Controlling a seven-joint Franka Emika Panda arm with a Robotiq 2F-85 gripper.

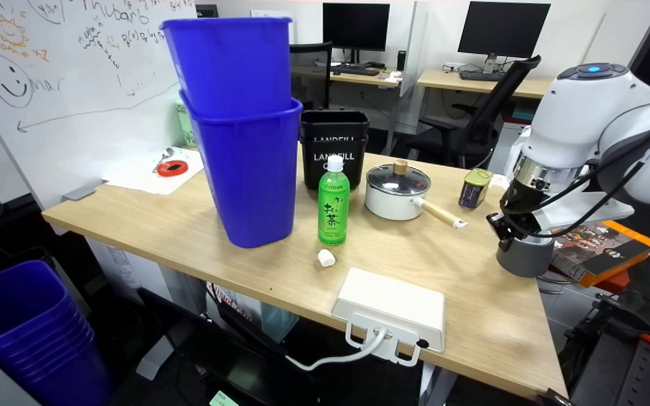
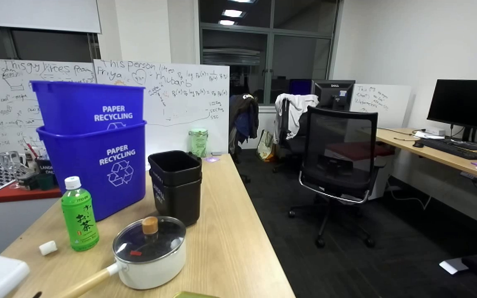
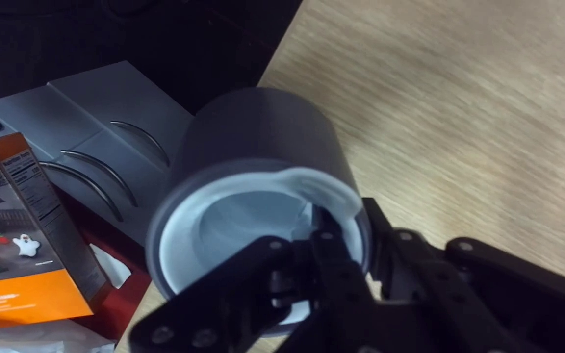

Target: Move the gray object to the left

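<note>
Gray was the cup (image 1: 523,260) whose wall we pinched in our gripper (image 3: 350,218), at the right of the table (image 1: 471,265).

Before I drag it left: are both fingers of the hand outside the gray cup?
No: in the wrist view one finger reaches inside the rim of the gray cup, while the other finger stands outside its wall.

both exterior views share the pot (image 2: 155,269), looking down across the table (image 1: 392,242) and along it; the wrist view looks closely down over its edge.
</note>
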